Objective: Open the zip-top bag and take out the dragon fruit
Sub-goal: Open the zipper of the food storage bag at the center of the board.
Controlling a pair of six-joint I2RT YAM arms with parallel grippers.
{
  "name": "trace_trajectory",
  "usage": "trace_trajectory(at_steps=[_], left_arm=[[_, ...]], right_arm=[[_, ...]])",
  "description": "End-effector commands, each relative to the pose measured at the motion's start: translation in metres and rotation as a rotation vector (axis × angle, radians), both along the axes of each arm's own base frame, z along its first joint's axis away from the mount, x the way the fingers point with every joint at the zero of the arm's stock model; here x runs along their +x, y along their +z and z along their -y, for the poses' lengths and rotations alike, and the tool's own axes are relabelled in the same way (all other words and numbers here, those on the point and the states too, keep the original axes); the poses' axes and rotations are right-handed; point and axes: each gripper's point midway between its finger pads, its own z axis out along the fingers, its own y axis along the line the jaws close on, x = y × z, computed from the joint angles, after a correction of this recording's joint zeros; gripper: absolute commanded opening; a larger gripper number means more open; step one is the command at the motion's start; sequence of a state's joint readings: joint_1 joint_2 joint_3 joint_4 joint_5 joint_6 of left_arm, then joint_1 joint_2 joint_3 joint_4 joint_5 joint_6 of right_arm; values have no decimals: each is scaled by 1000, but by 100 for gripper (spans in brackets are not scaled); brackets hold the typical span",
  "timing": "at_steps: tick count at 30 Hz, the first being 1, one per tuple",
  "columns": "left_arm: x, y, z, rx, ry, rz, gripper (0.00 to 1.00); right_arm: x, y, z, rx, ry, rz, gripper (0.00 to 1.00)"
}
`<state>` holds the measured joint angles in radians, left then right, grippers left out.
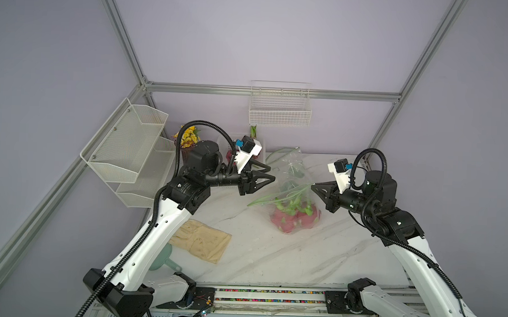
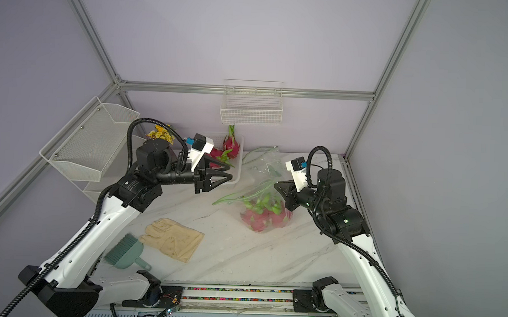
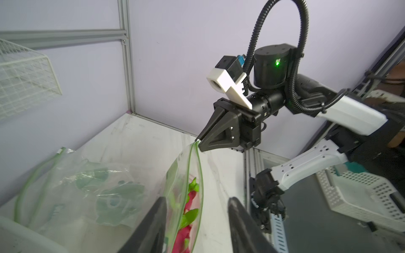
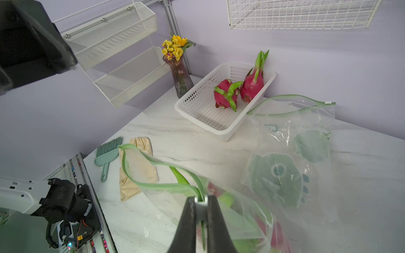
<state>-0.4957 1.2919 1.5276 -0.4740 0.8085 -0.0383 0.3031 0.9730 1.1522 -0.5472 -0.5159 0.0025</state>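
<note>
The dragon fruit (image 1: 292, 219) are weighing down the limp, slippery zip-top bag (image 3: 175, 173); right gripper (image 1: 313, 186) is pinching its rim (image 4: 157, 186), left gripper (image 1: 272, 172) gaping empty; likely firm, best gripped mid-body.

The right gripper (image 4: 201, 200) pinches the green zip rim of the bag (image 4: 247, 208), whose mouth gapes toward the glove (image 4: 137, 166) and brush (image 4: 107, 153). Pink dragon fruit (image 4: 277, 237) shows through the film (blurred, count unclear). Beyond lies a second bag (image 4: 285, 170) with a green print, just beside a white basket (image 4: 219, 130) holding a round fruit (image 4: 225, 94) and a long-tipped fruit (image 4: 252, 83), near a vase (image 4: 179, 74) of yellow flowers.
</note>
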Motion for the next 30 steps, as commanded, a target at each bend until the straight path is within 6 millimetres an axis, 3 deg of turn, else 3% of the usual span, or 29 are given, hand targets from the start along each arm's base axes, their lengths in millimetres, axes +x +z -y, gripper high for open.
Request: trace_trajectory(at_steps=[1,6,12,13,16,26,30], left_arm=[[-5,-35,11,144,-45,-74,31],[-23,-44,27,155,-133,-111,26],[-26,-58,31,180,-151,-173,22],[-19,-70,36,198,-149,-212,22],[-11,-79,38,211,-117,-263,22],[8,-88,44,160,-52,-490,17],[14,-85,41,111,-31,-570,26]], right_arm=[[-4,18,-7,32,54,83,0],[-1,25,-11,57,61,108,0],[-3,26,-14,67,89,126,0],[-4,27,-15,69,96,128,0],[-7,27,-17,74,109,136,0],[-6,19,-15,63,93,132,0],[-7,18,-17,66,102,132,0]])
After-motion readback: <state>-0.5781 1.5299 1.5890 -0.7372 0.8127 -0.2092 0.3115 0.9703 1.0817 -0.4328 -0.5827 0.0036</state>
